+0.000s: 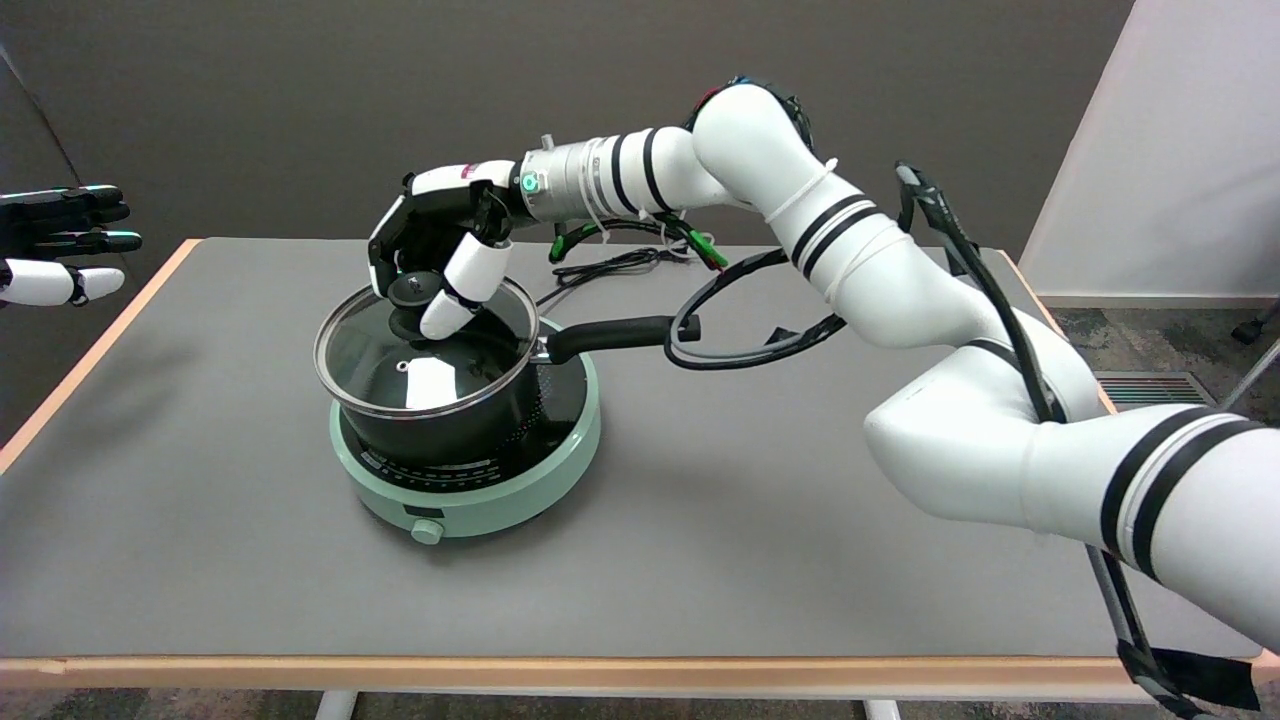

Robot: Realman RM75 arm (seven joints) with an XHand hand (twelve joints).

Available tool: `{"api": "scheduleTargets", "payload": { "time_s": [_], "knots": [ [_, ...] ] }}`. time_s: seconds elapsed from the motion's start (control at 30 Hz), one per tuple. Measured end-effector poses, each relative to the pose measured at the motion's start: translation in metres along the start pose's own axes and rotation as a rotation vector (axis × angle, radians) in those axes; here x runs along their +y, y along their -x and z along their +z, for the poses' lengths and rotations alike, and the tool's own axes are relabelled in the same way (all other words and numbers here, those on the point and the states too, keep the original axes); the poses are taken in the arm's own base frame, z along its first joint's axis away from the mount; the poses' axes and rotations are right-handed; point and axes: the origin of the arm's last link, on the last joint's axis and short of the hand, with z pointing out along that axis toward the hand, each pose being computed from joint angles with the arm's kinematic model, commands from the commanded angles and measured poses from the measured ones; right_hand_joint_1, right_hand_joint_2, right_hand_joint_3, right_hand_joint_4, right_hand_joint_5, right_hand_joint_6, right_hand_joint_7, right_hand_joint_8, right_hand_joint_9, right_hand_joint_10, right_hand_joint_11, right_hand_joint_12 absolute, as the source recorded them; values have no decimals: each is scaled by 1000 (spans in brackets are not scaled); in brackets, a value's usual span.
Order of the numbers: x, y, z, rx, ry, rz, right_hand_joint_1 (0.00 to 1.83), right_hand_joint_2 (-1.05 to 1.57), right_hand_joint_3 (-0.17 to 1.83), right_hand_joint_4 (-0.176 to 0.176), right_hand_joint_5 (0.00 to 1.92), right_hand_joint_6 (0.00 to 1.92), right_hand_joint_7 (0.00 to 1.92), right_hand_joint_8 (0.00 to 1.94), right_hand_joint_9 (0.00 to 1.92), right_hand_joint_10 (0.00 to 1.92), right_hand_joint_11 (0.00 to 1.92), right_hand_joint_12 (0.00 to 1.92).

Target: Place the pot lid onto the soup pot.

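At the left, the glass pot lid [425,350] sits over the soup pot [455,420], tilted, it seems not fully seated. The pot stands on a green cooker [480,480]. The right hand [435,250] has its fingers curled around the lid's black knob [413,289] and grips it from above. If it lets go too early, the lid may slide sideways — its rim could catch on the pot's edge near the handle [620,335].

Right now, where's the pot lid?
Head view, left of centre: the pot lid sits tilted on the soup pot, its knob in the right hand.
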Motion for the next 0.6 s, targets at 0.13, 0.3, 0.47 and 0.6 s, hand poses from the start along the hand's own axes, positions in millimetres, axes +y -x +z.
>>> {"api": "scheduleTargets", "payload": {
  "time_s": [0.13, 0.3, 0.47, 0.6],
  "knots": [
    [0, 0, 0, 0, -1, 3, 1347, 857, 708, 56, 683, 1095, 830, 1459, 750, 1921, 602, 1921],
    [2, 1, 0, -1, 0, 6, 1346, 857, 709, 51, 681, 1083, 829, 1460, 751, 1921, 595, 1921],
    [2, 1, -1, 0, 0, 8, 1346, 860, 705, 48, 670, 1096, 827, 1463, 738, 1921, 584, 1921],
    [3, 1, -1, 4, 1, 9, 1344, 866, 697, 45, 662, 1094, 822, 1465, 725, 1921, 558, 1921]
  ]
}}
